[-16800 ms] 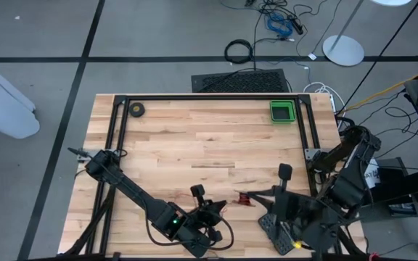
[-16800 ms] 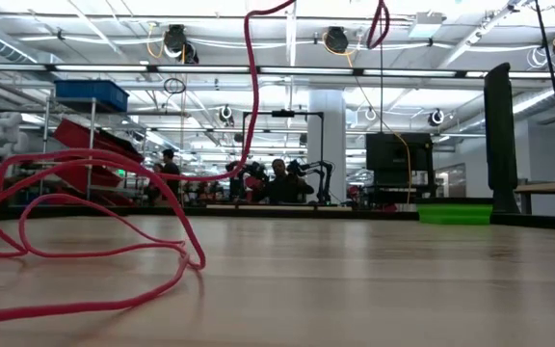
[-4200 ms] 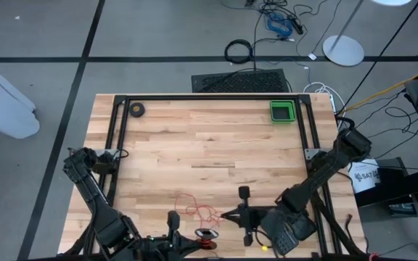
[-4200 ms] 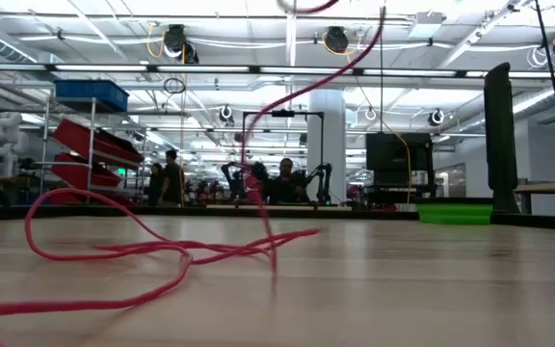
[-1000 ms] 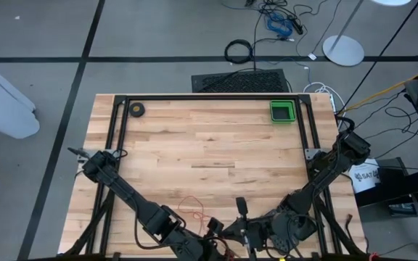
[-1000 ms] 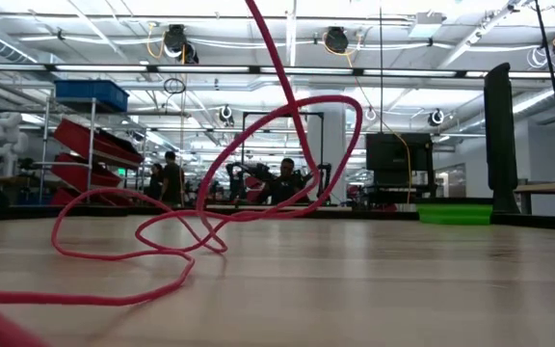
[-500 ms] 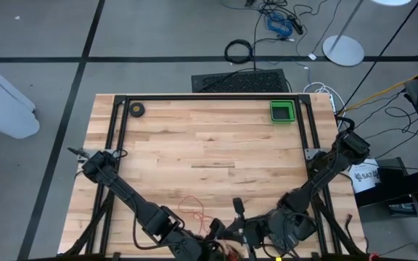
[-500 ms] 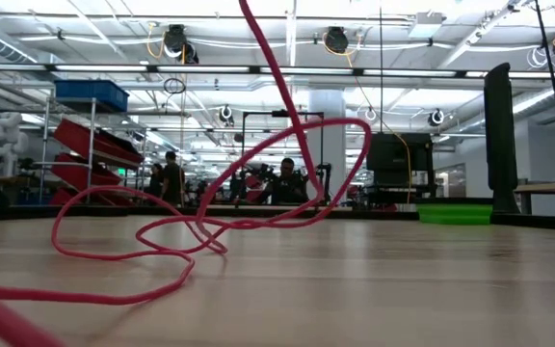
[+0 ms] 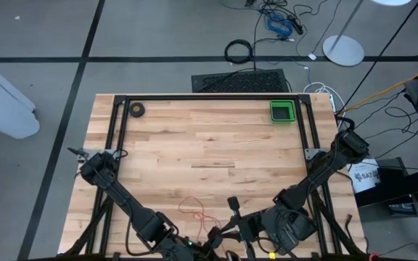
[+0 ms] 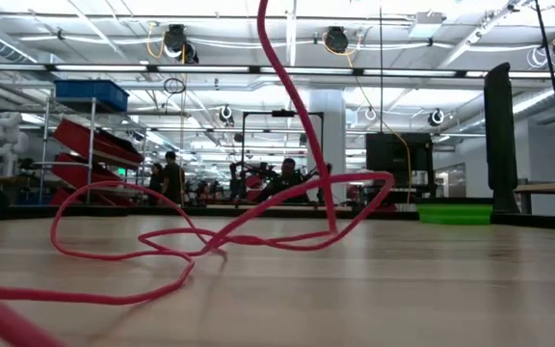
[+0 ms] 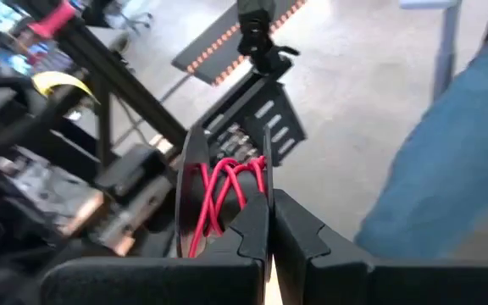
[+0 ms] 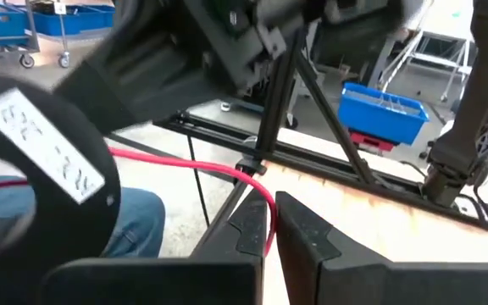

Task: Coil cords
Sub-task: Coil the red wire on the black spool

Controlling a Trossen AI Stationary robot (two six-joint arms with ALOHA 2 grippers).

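Because the cords (image 10: 200, 241) are thin, light and limp, they will likely sag and spring loose; grip the wound bundle, not a loose strand. At the tabletop's (image 9: 209, 145) near edge, the left pincer (image 11: 268, 246) is clamped on red windings. Beside it, the right pincer (image 12: 271, 233) stands nearly together around one strand. Slack loops sprawl just beyond.

The right tool (image 12: 271, 222) has its fingers nearly together, pinching a red cord (image 12: 195, 167). Beyond lie the desk (image 12: 379, 199) and a blue bin (image 12: 381, 111).
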